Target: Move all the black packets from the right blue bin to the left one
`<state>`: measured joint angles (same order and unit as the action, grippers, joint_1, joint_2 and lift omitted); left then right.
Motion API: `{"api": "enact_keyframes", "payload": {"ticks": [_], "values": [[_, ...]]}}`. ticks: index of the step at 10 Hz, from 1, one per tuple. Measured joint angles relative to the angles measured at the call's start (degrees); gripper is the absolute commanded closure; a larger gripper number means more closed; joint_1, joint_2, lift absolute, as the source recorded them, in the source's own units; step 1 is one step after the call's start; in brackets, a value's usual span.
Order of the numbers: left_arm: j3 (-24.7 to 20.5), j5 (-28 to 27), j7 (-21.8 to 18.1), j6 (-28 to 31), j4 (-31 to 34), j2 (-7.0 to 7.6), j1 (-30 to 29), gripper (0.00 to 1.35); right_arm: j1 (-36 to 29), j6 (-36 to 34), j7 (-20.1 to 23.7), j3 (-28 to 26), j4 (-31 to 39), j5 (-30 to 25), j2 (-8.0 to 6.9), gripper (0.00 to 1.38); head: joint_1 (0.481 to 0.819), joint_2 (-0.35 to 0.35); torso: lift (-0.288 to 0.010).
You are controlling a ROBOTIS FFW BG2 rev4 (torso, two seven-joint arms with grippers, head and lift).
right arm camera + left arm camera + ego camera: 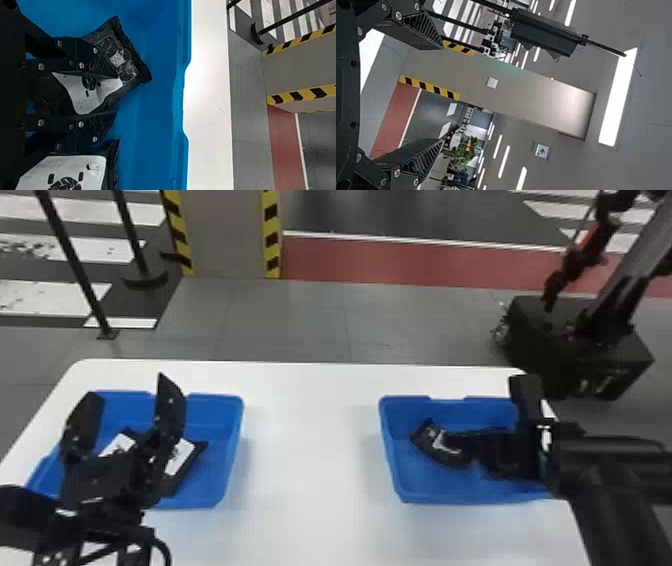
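In right bin (415, 489) — right gripper (462, 444) closing on packet (128, 65); over left bin (212, 485) — left gripper (128, 390) spread.

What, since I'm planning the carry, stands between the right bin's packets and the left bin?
The right bin's left wall and the left bin's right wall; the left gripper, raised at the left bin, may also crowd the drop.

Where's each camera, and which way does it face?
Head: on the head, facing forward and down at left bin and right bin; left arm, right arm show.
Left wrist: on the wrist, facing pillar and ceiling; left gripper shows.
Right wrist: on the wrist, looking into right bin; right gripper shows.
Head and right wrist share the right bin.
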<state>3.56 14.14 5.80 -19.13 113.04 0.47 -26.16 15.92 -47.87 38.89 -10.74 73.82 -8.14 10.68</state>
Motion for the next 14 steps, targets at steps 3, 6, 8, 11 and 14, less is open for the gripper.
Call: {"api": "enact_keyframes", "payload": {"ticks": [3,6,8,11,14], "values": [[0.1,0.1,0.0,-0.4,-0.1,0.06,0.0,0.21,-4.6,0.5,0.1,-0.1,8.1,4.7,-0.13,1.13,0.695,-0.065,-0.110],[0.1,0.7,0.0,-0.9,-0.1,-0.02,0.0,0.21,-11.2,-2.5,2.5,-0.1,22.2,8.5,-0.30,1.13,0.695,-0.026,-0.110],[0.3,2.0,0.0,-1.1,-0.1,-0.24,0.0,0.21,-15.9,-6.6,5.2,-0.1,33.9,10.3,-0.27,1.13,0.695,0.002,-0.110],[1.9,8.7,-0.5,-0.8,0.0,-0.14,0.3,0.21,-13.8,-5.9,11.3,1.7,38.6,13.5,-0.01,1.13,0.695,0.055,-0.110],[3.2,11.2,-1.3,0.5,0.0,0.57,1.3,0.21,-2.8,3.3,22.1,7.7,23.2,18.6,0.14,1.13,0.695,0.110,-0.110]]}}
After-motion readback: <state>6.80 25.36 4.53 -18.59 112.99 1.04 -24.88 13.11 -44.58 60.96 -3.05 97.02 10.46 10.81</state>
